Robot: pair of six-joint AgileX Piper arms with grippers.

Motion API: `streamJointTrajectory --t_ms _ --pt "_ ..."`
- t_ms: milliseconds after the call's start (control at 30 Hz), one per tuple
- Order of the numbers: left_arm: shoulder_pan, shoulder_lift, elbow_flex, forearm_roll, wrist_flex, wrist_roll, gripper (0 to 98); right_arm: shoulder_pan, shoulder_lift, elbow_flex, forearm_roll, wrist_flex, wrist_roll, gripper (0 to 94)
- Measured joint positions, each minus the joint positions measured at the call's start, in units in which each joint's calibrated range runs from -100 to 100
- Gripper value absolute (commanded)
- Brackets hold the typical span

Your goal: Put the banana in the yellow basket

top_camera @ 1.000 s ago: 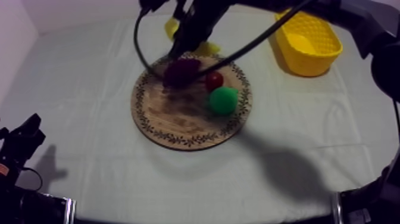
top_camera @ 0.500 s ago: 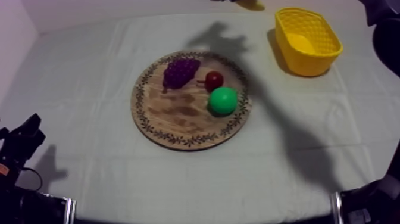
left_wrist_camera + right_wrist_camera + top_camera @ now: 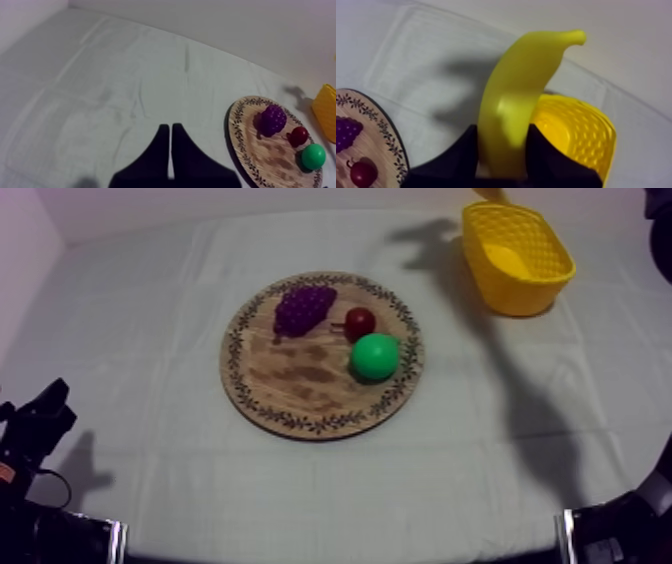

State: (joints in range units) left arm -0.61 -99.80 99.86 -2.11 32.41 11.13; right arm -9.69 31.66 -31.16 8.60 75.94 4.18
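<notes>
My right gripper (image 3: 503, 137) is shut on the yellow banana (image 3: 518, 100), which stands upright between its black fingers (image 3: 461, 152), in the air. The yellow basket (image 3: 576, 132) lies just to the right of and below it. In the top view a bit of the banana (image 3: 489, 193) shows at the far edge, beside the basket (image 3: 517, 256). The round wooden board (image 3: 300, 393) holds purple grapes (image 3: 304, 308), a small red fruit (image 3: 360, 322) and a round green fruit (image 3: 375, 356). My left gripper (image 3: 171, 150) is shut on nothing, low at the near left (image 3: 42, 420).
The left wrist view takes in the board (image 3: 250, 150), its three fruits and a corner of the basket (image 3: 327, 112) beyond. My right arm's base (image 3: 612, 530) is at the near right. A dark shadow runs down the cloth on the right.
My right arm has lifted the banana away from the board's far rim and carried it to the right, up to the basket. The left arm has stayed still.
</notes>
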Motion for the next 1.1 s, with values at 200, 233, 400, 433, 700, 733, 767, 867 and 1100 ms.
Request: streamJointTrajectory --t_ms 200,233,400,433,700,733,767,867,1100 --pt "0.0 0.0 0.0 0.0 0.0 0.0 0.1 2.8 -2.3 5.0 -0.5 0.1 -1.1 26.8" --pt "0.0 0.0 0.0 0.0 0.0 0.0 0.1 3.2 -2.8 5.9 -0.7 0.0 -1.1 26.8" --pt "0.0 0.0 0.0 0.0 0.0 0.0 0.1 4.9 -4.1 9.8 -0.4 -0.2 -1.9 26.9" --pt "0.0 0.0 0.0 0.0 0.0 0.0 0.1 5.1 -4.3 10.6 -0.4 -0.4 -1.9 26.9" --pt "0.0 0.0 0.0 0.0 0.0 0.0 0.1 6.1 -4.9 17.1 -0.1 -2.8 -2.5 26.9" --pt "0.0 0.0 0.0 0.0 0.0 0.0 0.1 6.1 -4.9 18.1 -0.1 -3.3 -2.6 26.9" --pt "0.0 0.0 0.0 0.0 0.0 0.0 0.1 6.1 -4.9 19.1 0.0 -3.7 -2.7 26.9" --pt "0.0 0.0 0.0 0.0 0.0 0.0 0.1 6.0 -4.9 21.8 0.3 -5.0 -3.1 26.9" --pt "0.0 0.0 0.0 0.0 0.0 0.0 0.1 5.8 -4.0 25.4 0.6 -7.4 -3.8 28.2"
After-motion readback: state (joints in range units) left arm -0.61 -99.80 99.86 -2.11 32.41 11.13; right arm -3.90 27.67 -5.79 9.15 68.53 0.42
